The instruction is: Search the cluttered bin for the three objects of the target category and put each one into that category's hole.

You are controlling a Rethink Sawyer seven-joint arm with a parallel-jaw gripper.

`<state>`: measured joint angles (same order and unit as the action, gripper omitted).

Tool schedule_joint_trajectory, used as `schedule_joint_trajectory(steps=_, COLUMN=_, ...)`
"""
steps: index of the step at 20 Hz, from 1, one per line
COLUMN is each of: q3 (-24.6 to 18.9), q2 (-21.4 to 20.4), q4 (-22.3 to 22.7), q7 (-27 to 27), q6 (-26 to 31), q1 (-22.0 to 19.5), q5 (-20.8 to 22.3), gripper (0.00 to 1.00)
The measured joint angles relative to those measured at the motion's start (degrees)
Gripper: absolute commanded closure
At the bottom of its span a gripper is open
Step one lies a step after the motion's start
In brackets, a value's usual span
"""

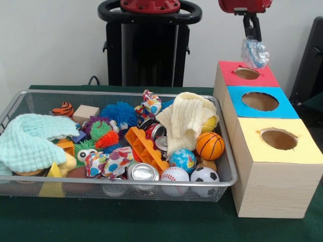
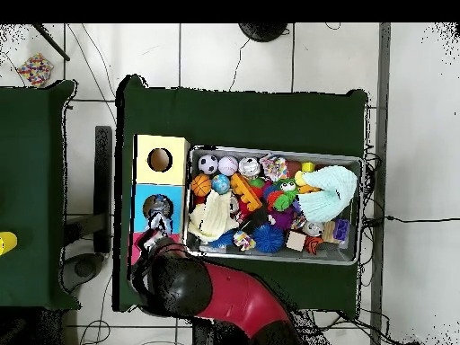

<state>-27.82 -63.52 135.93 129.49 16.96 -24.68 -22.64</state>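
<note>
The silver wire-mesh bin (image 1: 229,151) lies on the green table, full of mixed things; it also shows in the overhead view (image 2: 269,151). To its right stand three wooden boxes with a red top (image 1: 229,70), a blue top (image 1: 287,108) and a yellow top (image 1: 303,151), each with a round hole. My gripper (image 1: 254,39) hangs above the border of the red and blue boxes, shut on a crumpled clear plastic piece (image 1: 254,52) that dangles over the blue box, by the edge of its hole. In the overhead view the arm (image 2: 216,292) covers the red box.
In the bin lie a basketball (image 1: 210,145), a soccer ball (image 1: 204,176), a baseball (image 1: 174,176), a globe ball (image 1: 182,160), a cream cloth (image 1: 186,121), a mint cloth (image 1: 30,141), an orange toy brick (image 1: 146,148), a can (image 1: 143,172) and a blue spiky ball (image 1: 118,115).
</note>
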Motion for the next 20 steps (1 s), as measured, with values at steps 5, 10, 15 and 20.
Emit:
schedule_joint_trajectory(steps=5, q3=3.02, q2=-0.01, q4=-0.02, q7=0.00, q6=-2.69, q1=2.24, q5=1.07, gripper=1.00)
schedule_joint_trajectory(steps=10, q3=4.64, q2=0.25, q4=-0.02, q7=0.00, q6=-7.51, q1=2.82, q5=1.59, gripper=1.00)
schedule_joint_trajectory(steps=15, q3=5.27, q2=1.89, q4=-0.02, q7=0.00, q6=-13.31, q1=2.90, q5=1.72, gripper=1.00)
schedule_joint_trajectory(steps=20, q3=5.20, q2=3.98, q4=-0.04, q7=0.00, q6=-16.95, q1=2.70, q5=2.34, gripper=1.00)
